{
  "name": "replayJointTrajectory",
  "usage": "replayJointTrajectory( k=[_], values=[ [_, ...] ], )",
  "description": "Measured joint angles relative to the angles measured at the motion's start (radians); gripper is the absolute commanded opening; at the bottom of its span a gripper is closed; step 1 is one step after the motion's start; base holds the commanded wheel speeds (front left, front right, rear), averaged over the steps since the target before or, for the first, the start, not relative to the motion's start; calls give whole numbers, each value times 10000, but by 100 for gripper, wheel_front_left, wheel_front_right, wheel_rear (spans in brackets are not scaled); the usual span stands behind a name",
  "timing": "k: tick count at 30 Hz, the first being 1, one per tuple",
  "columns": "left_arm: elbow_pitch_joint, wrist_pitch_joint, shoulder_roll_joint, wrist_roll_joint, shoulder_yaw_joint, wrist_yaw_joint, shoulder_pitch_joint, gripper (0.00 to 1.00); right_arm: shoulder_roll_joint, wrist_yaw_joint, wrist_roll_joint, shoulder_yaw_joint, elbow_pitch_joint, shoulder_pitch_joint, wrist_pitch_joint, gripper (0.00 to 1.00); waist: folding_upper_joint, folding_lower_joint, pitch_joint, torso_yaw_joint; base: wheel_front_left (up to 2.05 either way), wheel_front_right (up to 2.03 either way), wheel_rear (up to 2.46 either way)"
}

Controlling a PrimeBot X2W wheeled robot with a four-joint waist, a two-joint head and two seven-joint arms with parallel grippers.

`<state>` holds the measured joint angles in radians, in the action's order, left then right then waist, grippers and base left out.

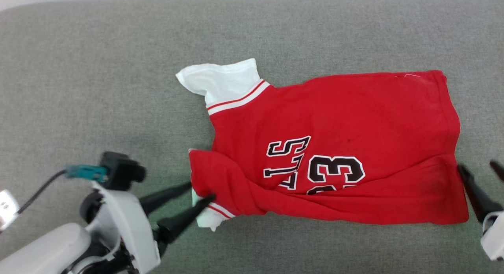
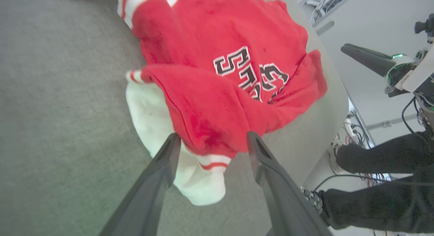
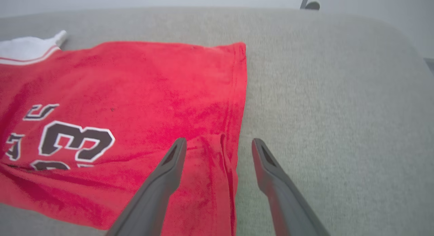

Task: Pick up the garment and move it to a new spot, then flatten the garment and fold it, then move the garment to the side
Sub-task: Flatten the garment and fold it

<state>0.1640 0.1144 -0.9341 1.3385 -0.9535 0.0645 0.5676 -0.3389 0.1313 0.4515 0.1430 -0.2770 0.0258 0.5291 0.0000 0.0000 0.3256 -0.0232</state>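
Grey woven cloth covers the desk [image 1: 98, 69] across the head view, with a thin pale strip of room past its rounded far edge. The garment [image 1: 334, 120] lies flat on it between the two hands, its hem toward the right hand [image 1: 475, 165] and its shoulders toward the left hand [image 1: 201, 190]. One white sleeve points away beyond the left hand's reach, and the near side is folded up over the lower part of the black "23". The left hand is spread, its two dark fingertips reaching the folded red shoulder edge and the white sleeve tucked under it. The right hand is also spread, one fingertip just beside the hem corner and the other off over bare cloth. From the left wrist, the fingers stand wide apart with the red fold and the striped cuff lying between and just ahead of their tips; nothing is pinched. Farther ahead the desk ends, and off to that hand's right a person [image 2: 390, 154] in dark trousers stands by cables [image 2: 352, 127] on the floor, with a finger of the other arm above. From the right wrist, the fingers are parted just as wide: one hangs over the red hem corner, the other over bare grey cloth, with the hem edge running between them. The printed number lies off to that hand's left.
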Motion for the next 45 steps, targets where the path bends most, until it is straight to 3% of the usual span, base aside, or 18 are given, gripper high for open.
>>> replayJointTrajectory(
  k=[6,11,16,20,27,34,39,43,45],
  values=[
    [-368,-2253,107,-431,794,-731,-543,100,360,0,-360,-253,10,498,-2132,100,0,0,-79,87,0,0,0],
    [-1302,-3607,771,-1101,1582,-1237,-619,100,848,0,-794,-397,380,828,-4115,100,0,0,-92,101,0,0,0],
    [-2322,-3743,1308,-1937,2385,-1231,-198,100,1336,-2,-1290,-430,759,988,-5473,100,0,0,-73,-89,0,0,0],
    [-3254,-3647,1383,-2380,2610,-790,980,100,1682,0,-1503,-596,936,1083,-6011,100,0,0,-36,-406,0,0,0],
    [-5331,-1707,1570,-2401,2512,79,3833,100,1983,0,-1528,-1005,1139,1119,-6366,100,0,0,167,-1239,0,0,0],
    [-7388,895,1883,-2711,1292,602,5903,100,2148,0,-1425,-1312,1348,1154,-6633,100,0,0,572,-2143,0,0,0],
    [-7147,3455,1423,-1962,-157,644,6441,100,2194,0,-1361,-1503,1488,1174,-6753,100,0,0,852,-2707,0,0,0],
    [-6932,5398,681,-1363,-1154,642,6700,100,2197,0,-1354,-1618,1586,1174,-6790,100,0,0,1033,-3027,0,0,0],
    [-6698,5864,481,-1237,-1532,644,6797,100,2197,0,-1331,-1672,1611,1175,-6790,100,0,0,1117,-3130,0,0,0]
  ],
)
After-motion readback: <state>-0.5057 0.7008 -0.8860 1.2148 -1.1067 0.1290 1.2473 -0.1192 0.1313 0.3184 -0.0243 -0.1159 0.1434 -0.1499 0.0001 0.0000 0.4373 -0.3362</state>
